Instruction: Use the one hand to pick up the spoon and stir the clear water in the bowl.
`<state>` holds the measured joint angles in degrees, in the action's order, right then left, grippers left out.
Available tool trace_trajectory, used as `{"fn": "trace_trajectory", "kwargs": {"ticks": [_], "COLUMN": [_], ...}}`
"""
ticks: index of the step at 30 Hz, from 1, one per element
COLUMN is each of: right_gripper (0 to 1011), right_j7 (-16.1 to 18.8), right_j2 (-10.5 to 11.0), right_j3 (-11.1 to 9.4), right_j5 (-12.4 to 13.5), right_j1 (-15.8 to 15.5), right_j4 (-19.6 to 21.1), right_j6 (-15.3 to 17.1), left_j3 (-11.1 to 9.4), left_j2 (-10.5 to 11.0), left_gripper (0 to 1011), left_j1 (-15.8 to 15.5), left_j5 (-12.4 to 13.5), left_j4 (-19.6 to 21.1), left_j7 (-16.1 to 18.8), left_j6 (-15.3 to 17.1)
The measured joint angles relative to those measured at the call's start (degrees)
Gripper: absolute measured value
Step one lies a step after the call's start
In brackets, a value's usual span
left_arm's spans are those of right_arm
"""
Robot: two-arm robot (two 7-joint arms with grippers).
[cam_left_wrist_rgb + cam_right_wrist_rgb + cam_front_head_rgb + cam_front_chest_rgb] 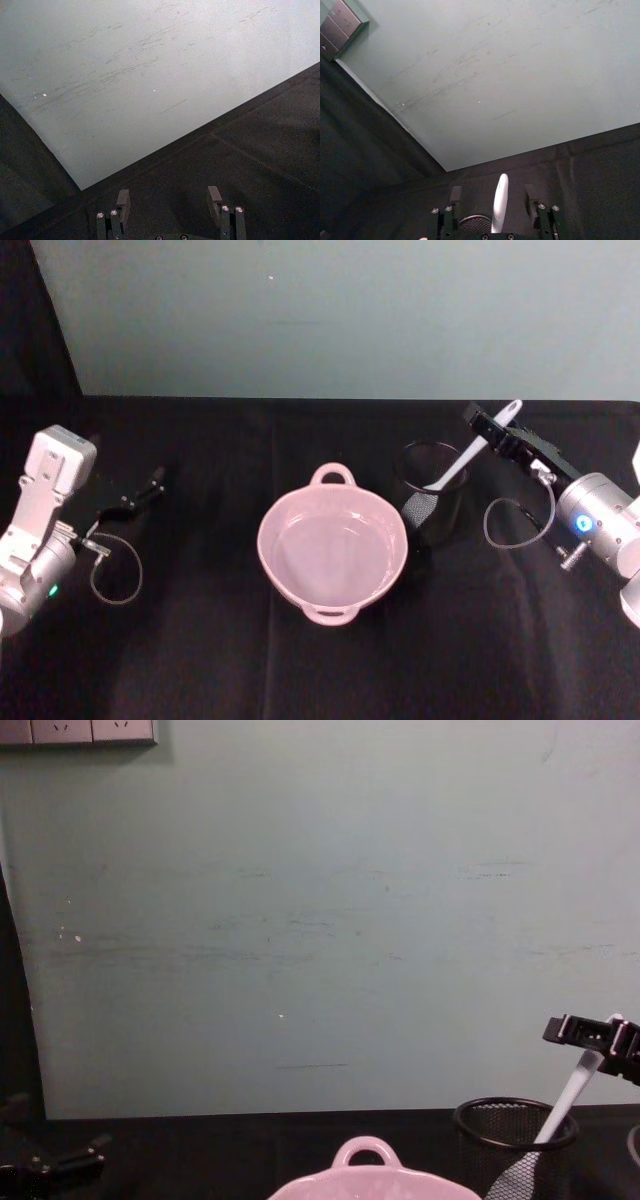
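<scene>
The right gripper (482, 420) stood released, jaws flanking the spoon (465, 455), which leaned in the mesh cup (445, 522) beside the bowl (264, 540); the left gripper (169, 193) – also released – was near the surface's (200, 660) left edge.

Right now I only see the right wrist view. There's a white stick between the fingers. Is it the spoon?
Observer: Yes, the spoon, leaning in a black mesh cup; the right gripper is open around its upper handle.
Operator: Where's the bowl?
Observer: The pink bowl sits beside the cup, on the robot's left of it.
Operator: And the other arm?
Observer: The left gripper is open, far beyond the bowl's left side.
</scene>
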<state>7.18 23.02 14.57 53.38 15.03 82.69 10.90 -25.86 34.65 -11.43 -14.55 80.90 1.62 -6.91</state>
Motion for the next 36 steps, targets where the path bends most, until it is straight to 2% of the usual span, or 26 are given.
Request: {"fn": "trace_trajectory", "kwargs": {"ticks": [1,7,8,10,14,17,18,19,21,28,31,33,34,36], "right_gripper": [765,609,549,507,343,282,224,224,149,121,121,120,120,121], "right_j7": [-0.01,-0.06,-0.06,-0.07,-0.09,-0.11,-0.12,-0.12,-0.14,-0.16,-0.34,-0.42,-0.42,-0.75], "right_j2": [0.01,0.03,0.04,0.05,0.06,0.06,0.06,0.06,0.06,0.06,1.17,2.65,2.65,4.75], "right_j3": [-0.01,-0.04,-0.05,-0.06,-0.07,-0.07,-0.07,-0.07,-0.07,-0.07,0.69,1.62,1.62,2.82], "right_j5": [0.0,0.0,0.0,0.0,0.0,0.0,0.0,0.0,0.0,0.01,-2.46,-5.89,-5.89,-9.98], "right_j1": [-0.01,-0.04,-0.05,-0.05,-0.06,-0.06,-0.06,-0.06,-0.06,-0.06,-0.2,-0.25,-0.25,0.03], "right_j4": [0.03,0.08,0.09,0.1,0.13,0.14,0.15,0.15,0.17,0.17,1.86,3.83,3.83,6.71], "right_j6": [0.02,0.07,0.07,0.08,0.11,0.12,0.13,0.14,0.15,0.17,-0.8,-1.41,-1.41,-1.24], "left_j3": [0.0,0.0,0.0,0.0,0.0,0.0,0.0,0.0,0.0,0.0,0.0,0.0,0.0,0.0], "left_j2": [0.0,0.0,0.0,0.0,0.0,0.0,0.0,0.0,0.0,0.0,0.0,0.0,0.0,0.0], "left_gripper": [1011,1011,1011,1011,1011,1011,1011,1011,1011,1011,1011,1011,1011,1011], "left_j1": [0.0,0.0,0.0,0.0,0.0,0.0,0.0,0.0,0.0,0.0,0.0,0.0,0.0,0.0], "left_j5": [0.0,0.0,0.0,0.0,0.0,0.0,0.0,0.0,0.0,0.0,0.0,0.0,0.0,0.0], "left_j4": [0.0,0.0,0.0,0.0,0.0,0.0,0.0,0.0,0.0,0.0,0.0,0.0,0.0,0.0], "left_j7": [0.0,0.0,0.0,0.0,0.0,0.0,0.0,0.0,0.0,0.0,0.0,0.0,0.0,0.0], "left_j6": [0.0,0.0,0.0,0.0,0.0,0.0,0.0,0.0,0.0,0.0,0.0,0.0,0.0,0.0]}}
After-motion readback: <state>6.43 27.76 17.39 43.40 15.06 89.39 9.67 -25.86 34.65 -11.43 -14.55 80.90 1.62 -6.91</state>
